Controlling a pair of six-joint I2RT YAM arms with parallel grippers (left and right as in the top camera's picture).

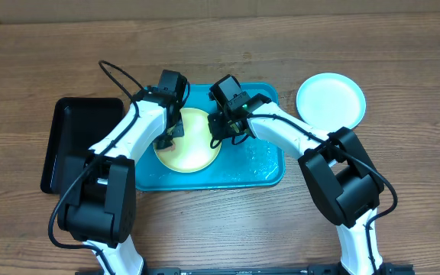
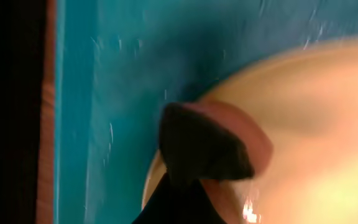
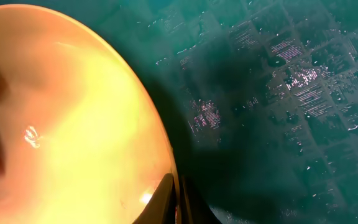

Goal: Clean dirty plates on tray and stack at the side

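A black tray (image 1: 75,141) lies on the wooden table (image 1: 403,46), left side

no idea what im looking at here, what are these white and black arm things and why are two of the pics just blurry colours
These are two robot arms at a wooden table. The top picture looks down from above. The two blurry ones come from small cameras on the wrists, very close to the work.

On the table lies a blue tray with a yellow-green plate in it. A pale plate sits off to the side, and a black tray at the other side.

The left gripper is shut and presses a dark pad against the yellow-green plate. The right gripper is shut at the plate's opposite rim; whether it actually pinches the rim is hard to tell.
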